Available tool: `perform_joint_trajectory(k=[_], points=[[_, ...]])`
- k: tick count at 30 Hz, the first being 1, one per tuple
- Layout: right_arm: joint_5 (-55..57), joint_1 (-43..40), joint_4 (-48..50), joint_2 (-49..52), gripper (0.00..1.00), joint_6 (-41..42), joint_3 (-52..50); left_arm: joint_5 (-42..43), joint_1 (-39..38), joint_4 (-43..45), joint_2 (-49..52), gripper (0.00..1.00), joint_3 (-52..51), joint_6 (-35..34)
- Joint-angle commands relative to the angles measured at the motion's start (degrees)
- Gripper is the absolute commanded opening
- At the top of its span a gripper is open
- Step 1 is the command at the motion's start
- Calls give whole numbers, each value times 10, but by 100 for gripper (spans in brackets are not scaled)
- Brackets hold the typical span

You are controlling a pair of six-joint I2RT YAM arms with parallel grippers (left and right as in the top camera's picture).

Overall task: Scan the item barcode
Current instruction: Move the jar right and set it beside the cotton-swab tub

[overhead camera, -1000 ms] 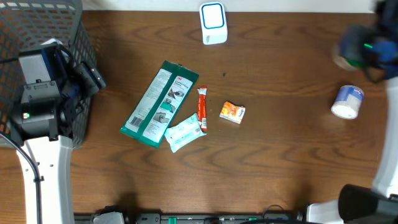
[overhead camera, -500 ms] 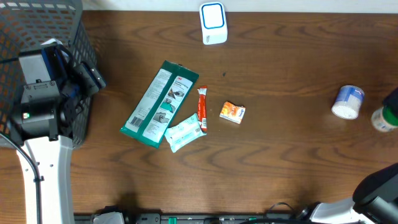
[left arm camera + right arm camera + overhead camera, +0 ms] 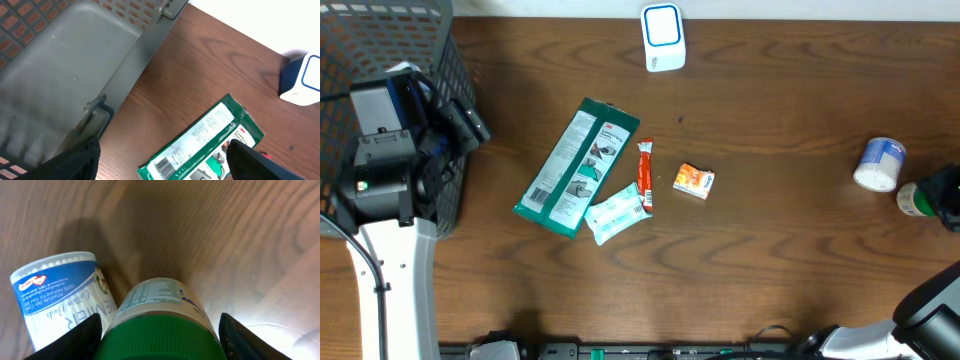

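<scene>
1. Worktop from overhead: my right claw [image 3: 937, 196] sits at the far right edge, clamped on a green-capped bottle [image 3: 912, 199], just beside a white-and-blue cotton-bud tub [image 3: 878, 163]. The barcode scanner [image 3: 662, 37] stands well apart, at the back edge near the middle. The bottle's long axis looks to run roughly across the worktop, its pale body toward the left and its cap toward my wrist. How much it tilts I cannot tell.

2. Left wrist view: my left claw [image 3: 165, 162] is spread wide with nothing between its fingers. It hangs beside the grey mesh basket [image 3: 75, 60], above the barcode end of a green packet [image 3: 205, 140].

3. Right wrist view: the cap fills the gap between my fingers [image 3: 82, 337], and the body points away from me toward the wood. A nutrition panel faces up; no barcode shows here. I judge the bottle rigid, fairly light and smooth-sided, likely to swivel if pinched on its round wall. Holding it by the cap seems best, since that leaves the label free to turn toward the scanner.
</scene>
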Motion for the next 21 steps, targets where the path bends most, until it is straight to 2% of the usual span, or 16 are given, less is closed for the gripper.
perform_joint_trajectory(k=[1, 3, 5, 8, 10, 11, 12, 21], points=[[-24, -1, 6, -6, 24, 16, -2, -7, 4, -2, -1, 83, 6, 5], [-19, -1, 5, -6, 49, 16, -2, -7, 4, -2, -1, 83, 6, 5], [-3, -1, 5, -6, 61, 16, -2, -7, 4, -2, -1, 83, 6, 5], [10, -1, 5, -6, 72, 16, -2, -7, 4, -2, -1, 83, 6, 5], [10, -1, 6, -6, 83, 16, -2, -7, 4, -2, -1, 83, 6, 5], [11, -1, 5, -6, 94, 16, -2, -7, 4, -2, -1, 83, 6, 5], [10, -1, 5, -6, 99, 16, -2, -7, 4, -2, -1, 83, 6, 5], [3, 0, 3, -21, 97, 16, 14, -7, 4, -2, 0, 83, 6, 5]])
